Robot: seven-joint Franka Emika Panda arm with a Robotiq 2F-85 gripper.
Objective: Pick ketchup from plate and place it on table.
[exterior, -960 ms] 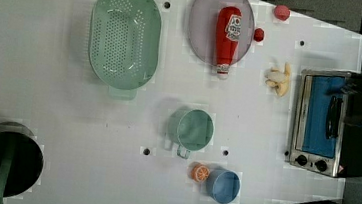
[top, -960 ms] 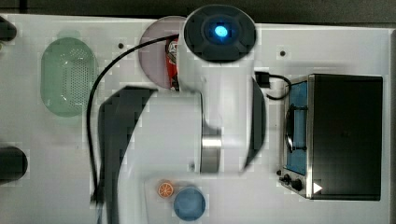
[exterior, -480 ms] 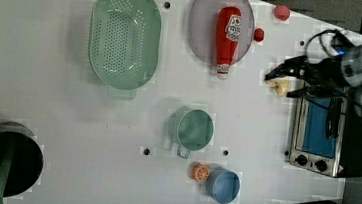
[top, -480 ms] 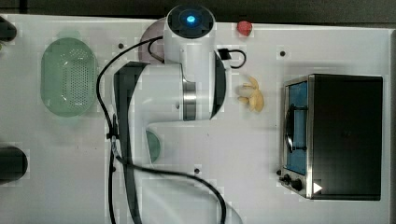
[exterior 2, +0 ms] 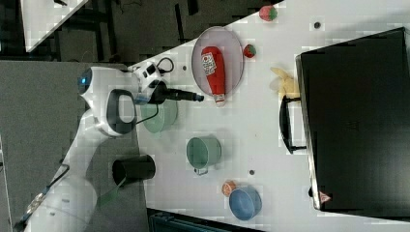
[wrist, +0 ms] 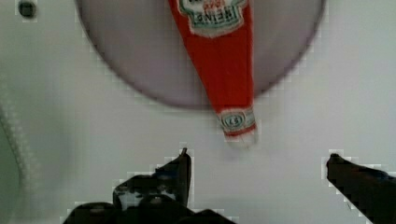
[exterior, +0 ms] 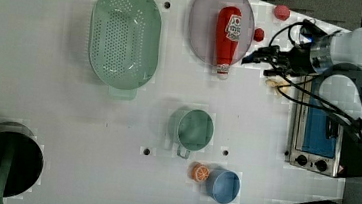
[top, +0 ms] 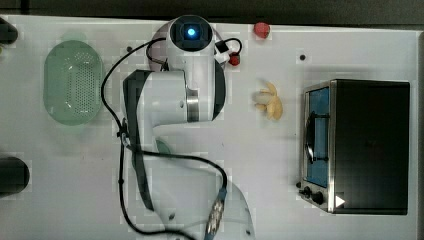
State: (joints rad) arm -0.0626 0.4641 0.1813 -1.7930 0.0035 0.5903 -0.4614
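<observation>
On the lilac plate (exterior: 202,28) lies the ketchup (exterior: 227,33), its cap overhanging onto the white worktop (exterior: 247,118). The jaws (wrist: 257,175), spread wide, seem to hover just beyond the cap, apart from it.

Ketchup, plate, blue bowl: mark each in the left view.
ketchup (exterior: 227,33), left view, on the red body below the label.
plate (exterior: 202,26), left view, on bare lilac surface beside the bottle.
blue bowl (exterior: 222,186), left view, on its inside.
</observation>
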